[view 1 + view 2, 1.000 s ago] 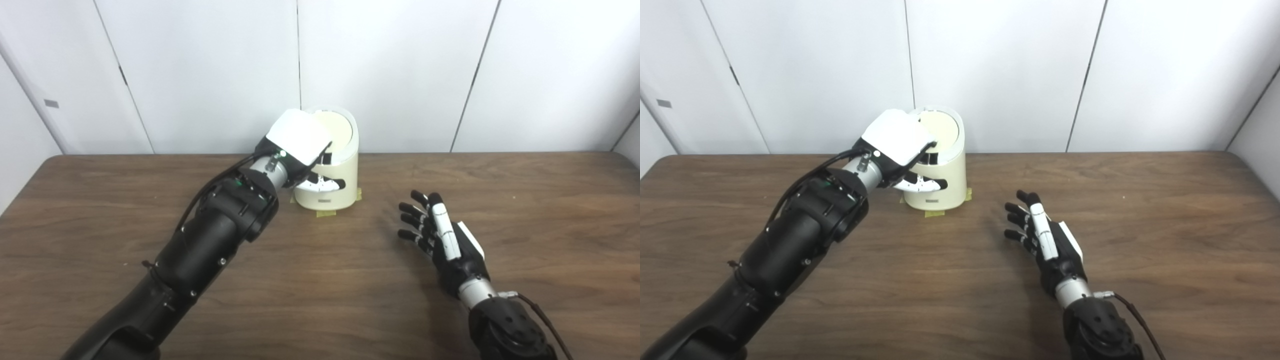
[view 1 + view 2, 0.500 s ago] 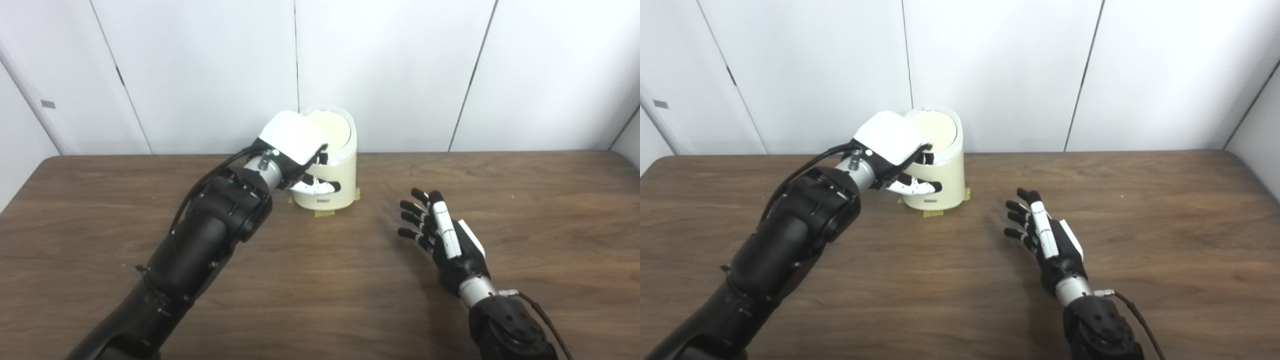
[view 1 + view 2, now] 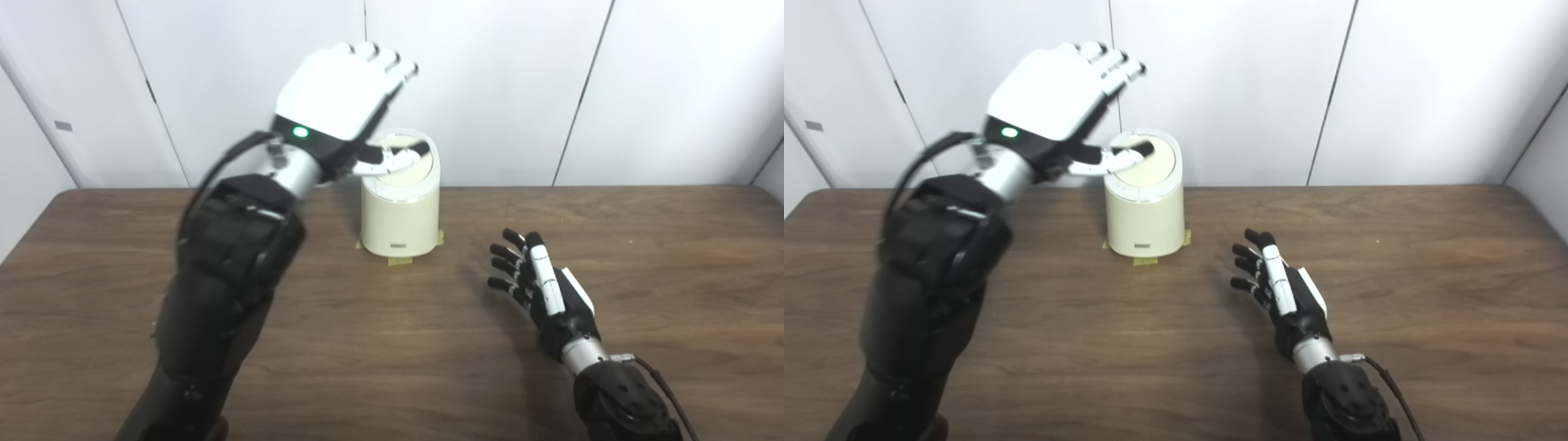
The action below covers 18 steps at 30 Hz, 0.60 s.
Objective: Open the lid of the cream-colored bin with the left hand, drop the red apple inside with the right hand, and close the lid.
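The cream-colored bin (image 3: 399, 215) stands at the back of the wooden table, taped down at its base, with its round lid (image 3: 409, 173) lying flat and closed on top. My left hand (image 3: 340, 101) is raised above and to the left of the bin, fingers spread and open; its thumb reaches over the lid. My right hand (image 3: 542, 288) rests low over the table to the right of the bin, open, fingers apart, holding nothing. No red apple shows in either view.
Yellow tape tabs (image 3: 399, 261) mark the bin's foot. The brown table (image 3: 392, 367) ends at white wall panels (image 3: 490, 86) right behind the bin.
My left hand has risen well above the bin and spread open. The right hand has stayed still.
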Each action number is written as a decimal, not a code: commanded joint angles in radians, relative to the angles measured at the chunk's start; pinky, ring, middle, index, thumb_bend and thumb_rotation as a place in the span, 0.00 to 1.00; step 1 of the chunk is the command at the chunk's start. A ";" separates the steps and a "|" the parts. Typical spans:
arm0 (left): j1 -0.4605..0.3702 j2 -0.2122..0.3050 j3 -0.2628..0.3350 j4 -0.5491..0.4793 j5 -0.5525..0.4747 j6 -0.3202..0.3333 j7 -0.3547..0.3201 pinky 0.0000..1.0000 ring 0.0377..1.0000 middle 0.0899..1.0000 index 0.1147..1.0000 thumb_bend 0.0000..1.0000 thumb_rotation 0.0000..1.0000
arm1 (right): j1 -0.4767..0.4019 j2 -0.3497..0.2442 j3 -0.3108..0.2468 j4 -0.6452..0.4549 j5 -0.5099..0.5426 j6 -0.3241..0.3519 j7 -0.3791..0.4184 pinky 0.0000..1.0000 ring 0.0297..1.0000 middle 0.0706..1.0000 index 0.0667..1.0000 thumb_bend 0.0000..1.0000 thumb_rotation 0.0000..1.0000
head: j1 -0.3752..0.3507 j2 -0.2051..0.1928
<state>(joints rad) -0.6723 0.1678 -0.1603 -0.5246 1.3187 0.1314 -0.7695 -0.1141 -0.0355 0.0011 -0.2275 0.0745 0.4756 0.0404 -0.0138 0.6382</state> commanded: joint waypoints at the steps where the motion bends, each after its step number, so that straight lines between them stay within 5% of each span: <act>1: 0.043 -0.009 0.051 -0.025 -0.061 0.027 0.087 0.91 0.99 0.98 0.94 0.45 0.72 | -0.044 0.002 -0.005 -0.027 0.008 -0.014 0.001 0.78 0.89 0.86 0.91 0.50 1.00 | -0.001 0.001; 4: 0.126 -0.033 0.120 -0.019 -0.168 0.040 0.203 0.86 0.96 0.97 0.93 0.45 0.69 | -0.043 0.005 -0.008 -0.028 0.008 -0.025 -0.002 0.78 0.88 0.85 0.90 0.50 1.00 | -0.004 -0.001; 9: 0.253 -0.104 0.285 0.009 -0.552 0.136 0.285 0.86 0.95 0.97 0.94 0.39 0.62 | -0.035 0.014 -0.019 -0.031 0.013 -0.067 -0.004 0.76 0.87 0.86 0.89 0.50 0.98 | -0.005 0.001; 14: 0.358 -0.148 0.394 0.062 -0.837 0.188 0.364 0.82 0.88 0.92 0.92 0.37 0.66 | -0.027 0.025 -0.043 -0.034 0.052 -0.124 0.003 0.75 0.87 0.86 0.89 0.51 1.00 | -0.007 0.006; 18: 0.454 -0.202 0.482 0.090 -1.096 0.233 0.413 0.88 0.90 0.93 0.92 0.37 0.84 | -0.027 0.032 -0.082 -0.035 0.115 -0.187 0.018 0.81 0.90 0.89 0.89 0.60 1.00 | -0.004 0.010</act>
<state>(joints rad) -0.2140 -0.0262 0.3128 -0.4205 0.3104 0.3639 -0.3861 -0.1119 -0.0041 -0.0711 -0.2318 0.1586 0.3662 0.0416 -0.0169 0.6473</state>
